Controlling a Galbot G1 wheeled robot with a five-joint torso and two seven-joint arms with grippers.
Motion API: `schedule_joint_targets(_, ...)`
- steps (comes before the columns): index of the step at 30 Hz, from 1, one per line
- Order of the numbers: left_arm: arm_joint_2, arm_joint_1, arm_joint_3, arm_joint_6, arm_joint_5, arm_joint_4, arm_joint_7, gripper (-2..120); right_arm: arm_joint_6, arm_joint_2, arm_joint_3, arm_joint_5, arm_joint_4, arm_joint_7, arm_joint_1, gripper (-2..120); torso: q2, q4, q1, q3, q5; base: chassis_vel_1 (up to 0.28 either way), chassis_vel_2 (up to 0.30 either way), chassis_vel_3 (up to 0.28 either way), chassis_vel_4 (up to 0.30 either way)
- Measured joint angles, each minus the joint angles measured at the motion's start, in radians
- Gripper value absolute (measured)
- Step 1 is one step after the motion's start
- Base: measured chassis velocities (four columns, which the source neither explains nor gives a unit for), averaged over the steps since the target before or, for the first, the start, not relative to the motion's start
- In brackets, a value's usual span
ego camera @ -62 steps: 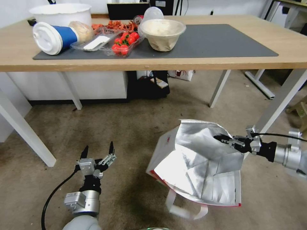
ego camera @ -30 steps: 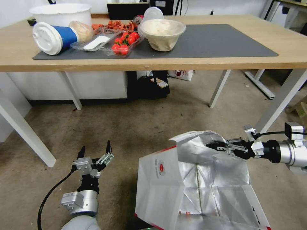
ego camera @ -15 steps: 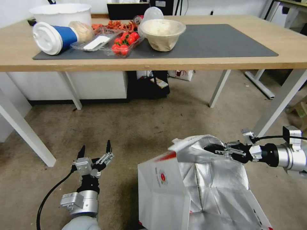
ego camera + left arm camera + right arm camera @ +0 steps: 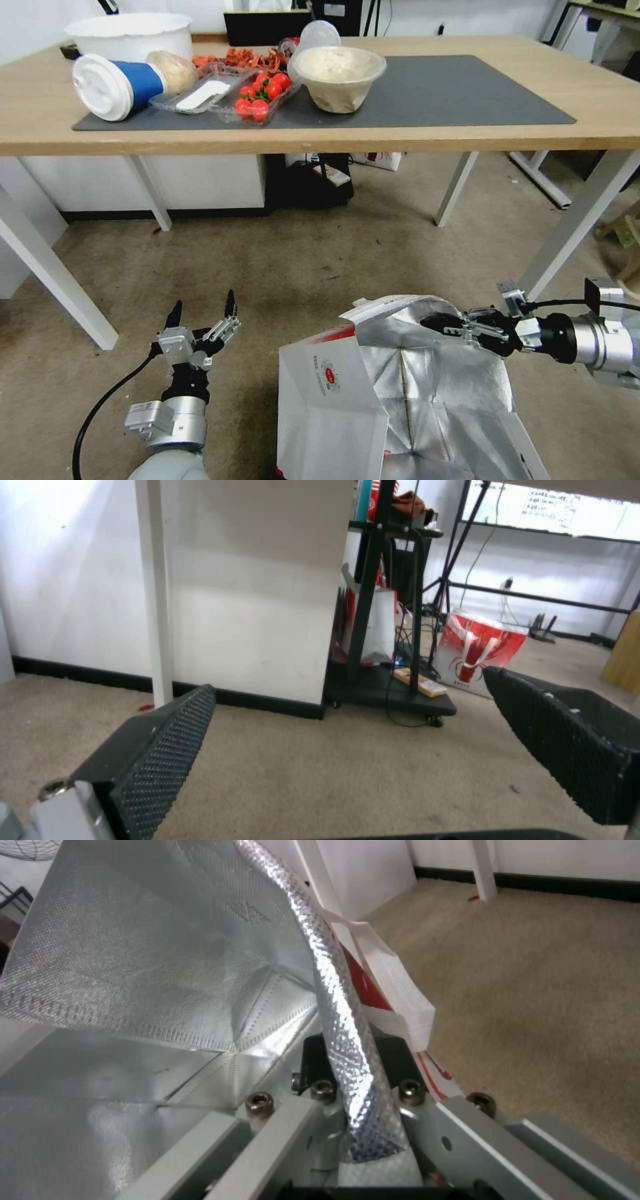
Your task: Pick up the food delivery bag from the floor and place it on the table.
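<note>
The right gripper (image 4: 445, 324) is clamped on the far rim of the bag (image 4: 400, 393), its fingers pinching the foil-lined edge; in the right wrist view that silver edge (image 4: 340, 1040) runs straight down between the jaws, which explains why the bag hangs open with its mouth turned up toward the head camera. Held by one edge only, the bag tilts: the white side with the small round red logo (image 4: 327, 375) faces left and the foil inside shows as a creased well. It sits low at the near right of the scene, over the carpet (image 4: 300, 260); whether its base is clear of the floor cannot be told, since the bottom is cut off at the near edge. A pinch on the rim, not the handles, probably makes for a floppy load that can swing or fold. The left gripper (image 4: 202, 312) waits at the near left above the carpet, well apart from the bag, its jaws spread wide and holding nothing. The table (image 4: 467, 137) stands beyond, with a dark mat (image 4: 467, 93) whose right half is bare, a likely landing place, while a bowl (image 4: 339, 73), a tipped cup (image 4: 113, 83) and a tray of tomatoes (image 4: 260, 93) crowd its left half.
</note>
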Motion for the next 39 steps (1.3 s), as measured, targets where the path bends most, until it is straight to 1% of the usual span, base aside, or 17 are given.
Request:
schedule_joint_targets(4,-0.001,0.0,0.001,-0.002,0.003,0.0,-0.001,100,0.001,-0.003,0.003,0.0,0.002,0.0,-0.002,0,0.022,0.0001,0.003,0.02,0.0,0.0,0.0,0.0,0.0)
schedule_joint_targets(5,-0.001,0.0,0.001,-0.002,0.003,0.0,-0.001,100,0.001,-0.003,0.003,0.0,0.002,0.0,-0.002,0,0.022,0.0001,0.003,0.02,0.0,0.0,0.0,0.0,0.0)
schedule_joint_targets(8,-0.002,0.001,0.001,-0.003,0.003,0.0,-0.004,100,0.001,-0.005,0.004,0.001,0.002,0.0,-0.003,0,0.038,0.0001,0.005,0.033,0.0,0.0,0.0,0.0,0.0)
schedule_joint_targets(9,-0.002,0.001,0.001,-0.003,0.003,0.0,-0.004,100,0.001,-0.005,0.004,0.001,0.002,0.0,-0.003,0,0.038,0.0001,0.005,0.033,0.0,0.0,0.0,0.0,0.0)
schedule_joint_targets(13,-0.002,0.002,0.001,-0.005,0.004,-0.002,-0.006,100,0.001,-0.003,0.004,0.001,0.005,0.001,-0.009,0,0.058,0.0,0.008,0.052,0.0,0.0,0.0,0.0,0.0)
schedule_joint_targets(14,-0.002,0.002,0.001,-0.005,0.004,-0.002,-0.006,100,0.001,-0.003,0.004,0.001,0.005,0.001,-0.009,0,0.058,0.0,0.008,0.052,0.0,0.0,0.0,0.0,0.0)
schedule_joint_targets(17,-0.003,0.003,0.002,-0.006,0.007,-0.003,-0.006,100,0.002,-0.001,0.004,0.0,0.007,0.001,-0.011,0,0.075,0.0001,0.011,0.066,0.0,0.0,0.0,0.0,0.0)
schedule_joint_targets(18,-0.003,0.003,0.002,-0.006,0.007,-0.003,-0.006,100,0.002,-0.001,0.004,0.0,0.007,0.001,-0.011,0,0.075,0.0001,0.011,0.066,0.0,0.0,0.0,0.0,0.0)
schedule_joint_targets(22,-0.005,0.003,0.004,-0.007,0.012,-0.003,-0.007,100,0.003,0.001,0.006,-0.004,0.007,-0.004,-0.016,0,0.094,0.0001,0.014,0.081,0.0001,0.0,0.0,0.0,0.0)
schedule_joint_targets(23,-0.005,0.003,0.004,-0.007,0.012,-0.003,-0.007,100,0.003,0.001,0.006,-0.004,0.007,-0.004,-0.016,0,0.094,0.0001,0.014,0.081,0.0001,0.0,0.0,0.0,0.0)
schedule_joint_targets(26,-0.005,0.004,0.005,-0.008,0.015,-0.003,-0.008,100,0.003,0.003,0.008,-0.006,0.008,-0.006,-0.022,0,0.113,0.0001,0.017,0.096,0.0,0.0,0.0,0.0,0.0)
schedule_joint_targets(30,-0.005,0.004,0.006,-0.008,0.015,-0.003,-0.009,100,0.004,0.004,0.01,-0.006,0.009,-0.007,-0.025,0,0.123,0.0001,0.02,0.105,0.0001,0.0,0.0,0.0,0.0)
schedule_joint_targets(39,-0.006,0.003,0.007,-0.01,0.017,-0.001,-0.014,100,0.005,-0.002,0.011,-0.007,0.01,-0.01,-0.026,0,0.165,0.0001,0.03,0.136,0.0,0.0,0.0,0.0,0.0)
